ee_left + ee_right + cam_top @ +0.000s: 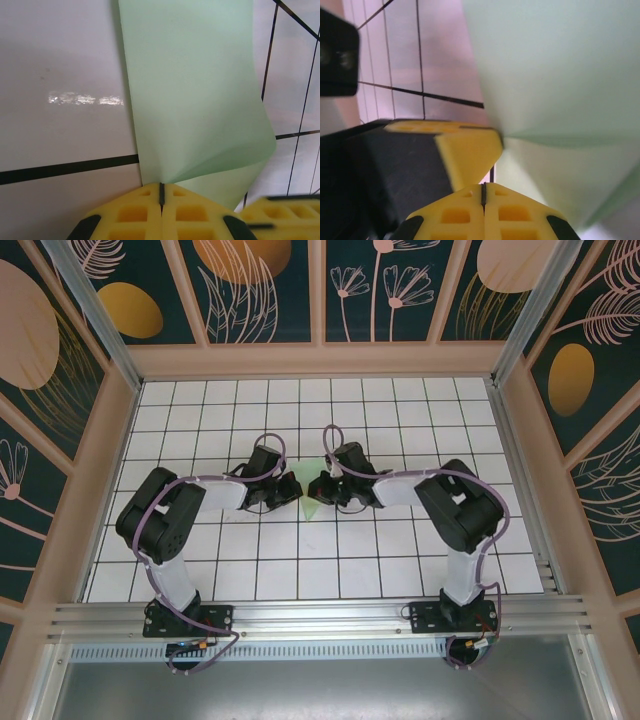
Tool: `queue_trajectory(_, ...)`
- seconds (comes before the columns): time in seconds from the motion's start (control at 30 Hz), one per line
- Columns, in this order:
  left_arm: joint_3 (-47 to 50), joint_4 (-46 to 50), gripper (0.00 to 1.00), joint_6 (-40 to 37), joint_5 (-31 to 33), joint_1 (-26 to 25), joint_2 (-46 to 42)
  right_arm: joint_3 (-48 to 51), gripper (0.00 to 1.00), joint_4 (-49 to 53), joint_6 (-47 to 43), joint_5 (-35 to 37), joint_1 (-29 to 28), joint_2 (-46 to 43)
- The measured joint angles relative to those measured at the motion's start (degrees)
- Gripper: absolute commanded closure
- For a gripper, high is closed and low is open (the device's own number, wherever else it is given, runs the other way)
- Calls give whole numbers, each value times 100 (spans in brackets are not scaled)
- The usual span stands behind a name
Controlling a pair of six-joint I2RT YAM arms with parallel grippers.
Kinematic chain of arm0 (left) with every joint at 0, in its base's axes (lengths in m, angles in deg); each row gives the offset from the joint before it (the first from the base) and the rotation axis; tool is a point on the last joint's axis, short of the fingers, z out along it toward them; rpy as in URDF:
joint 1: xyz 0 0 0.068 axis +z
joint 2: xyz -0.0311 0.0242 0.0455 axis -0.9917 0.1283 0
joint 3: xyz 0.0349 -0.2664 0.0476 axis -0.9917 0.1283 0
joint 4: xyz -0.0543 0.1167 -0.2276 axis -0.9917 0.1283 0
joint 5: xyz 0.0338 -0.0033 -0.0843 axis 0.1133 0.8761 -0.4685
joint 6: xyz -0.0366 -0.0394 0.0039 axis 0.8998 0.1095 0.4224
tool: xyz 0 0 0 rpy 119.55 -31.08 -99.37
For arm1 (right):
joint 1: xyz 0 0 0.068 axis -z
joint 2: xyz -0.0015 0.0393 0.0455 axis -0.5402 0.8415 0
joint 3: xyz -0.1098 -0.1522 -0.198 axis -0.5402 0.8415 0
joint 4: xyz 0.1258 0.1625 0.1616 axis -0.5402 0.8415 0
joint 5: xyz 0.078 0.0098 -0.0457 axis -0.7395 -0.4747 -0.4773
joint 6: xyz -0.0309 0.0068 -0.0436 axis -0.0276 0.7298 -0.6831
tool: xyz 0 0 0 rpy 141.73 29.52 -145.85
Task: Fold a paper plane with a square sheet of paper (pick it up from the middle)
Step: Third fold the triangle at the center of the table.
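The square sheet of paper [312, 506] is pale mint green and sits at the middle of the tiled floor, bent into two layers, with a small triangle of it showing between the two wrists. My left gripper [161, 192] is shut on the paper [190, 90] where its fold comes to a point, and the sheet rises away from the tip. My right gripper [483, 190] is shut too. The paper [560, 75] passes just right of its tip, and a sliver of floor shows between. The two grippers [296, 488] [316, 486] nearly touch tip to tip.
White gridded floor tiles [400, 410] stretch all round the arms. Wooden walls with dark floral panels [260, 290] close the back and sides. An aluminium rail [320, 618] runs along the near edge at the arm bases.
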Motion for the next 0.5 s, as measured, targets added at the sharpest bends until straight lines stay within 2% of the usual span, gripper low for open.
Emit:
queue_trajectory(0.27, -11, 4, 100, -26, 37, -17, 4, 608, 100, -251, 24, -234, -46, -177)
queue_trajectory(0.5, -11, 4, 100, -26, 66, -22, 4, 734, 100, -273, 2, -417, -208, -267)
